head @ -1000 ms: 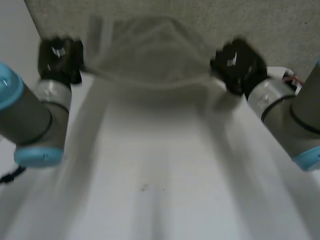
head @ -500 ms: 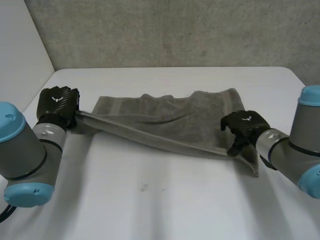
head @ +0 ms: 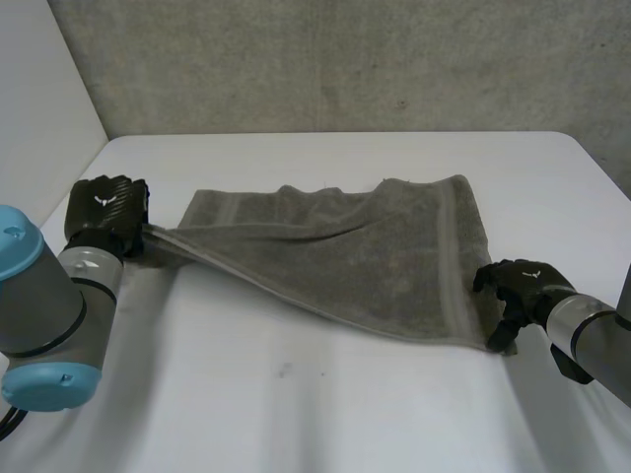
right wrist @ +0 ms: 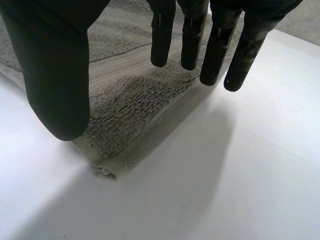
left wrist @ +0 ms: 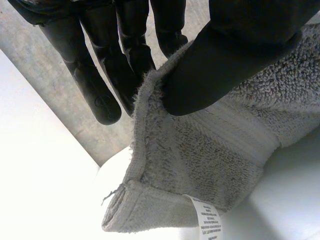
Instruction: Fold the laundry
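A grey towel [head: 355,251] lies spread across the white table [head: 315,404], folded over on itself. My left hand [head: 106,212] holds its left end a little above the table; in the left wrist view the thumb [left wrist: 235,55] pinches the towel's corner [left wrist: 165,165] against the fingers [left wrist: 95,85], and a white label [left wrist: 210,225] hangs from the hem. My right hand [head: 518,286] hovers at the towel's near right corner [right wrist: 107,167], which lies flat on the table. Its fingers [right wrist: 215,50] and thumb [right wrist: 55,75] are straight and apart, with nothing between them.
A grey wall [head: 345,59] stands behind the table's far edge, and a pale wall [head: 39,118] runs along its left side. Bare tabletop stretches in front of the towel and to its right.
The towel came down from in front of the camera and was laid on the table. My right hand let go of the near right corner and is still beside it; my left hand keeps its grip.
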Robot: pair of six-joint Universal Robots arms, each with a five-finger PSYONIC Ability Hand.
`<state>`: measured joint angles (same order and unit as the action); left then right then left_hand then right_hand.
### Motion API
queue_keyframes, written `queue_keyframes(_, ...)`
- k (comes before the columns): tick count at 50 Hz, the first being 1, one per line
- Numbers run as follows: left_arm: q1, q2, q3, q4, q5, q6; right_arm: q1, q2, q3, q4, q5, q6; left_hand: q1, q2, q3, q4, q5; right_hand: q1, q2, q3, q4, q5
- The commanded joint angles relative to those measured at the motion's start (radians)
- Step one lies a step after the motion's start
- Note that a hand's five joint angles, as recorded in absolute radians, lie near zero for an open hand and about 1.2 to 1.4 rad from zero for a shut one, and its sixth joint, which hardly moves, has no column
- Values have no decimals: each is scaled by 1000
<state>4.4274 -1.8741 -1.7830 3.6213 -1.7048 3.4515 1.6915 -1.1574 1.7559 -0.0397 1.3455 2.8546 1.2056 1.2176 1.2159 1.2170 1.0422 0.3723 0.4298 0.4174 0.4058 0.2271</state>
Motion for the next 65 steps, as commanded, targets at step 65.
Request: queue_keyframes(65,10,-10,-3,-7,-1,3,2,62,10,-210,-31,-100,191,179,180,179,180,1024,966,979,990,995)
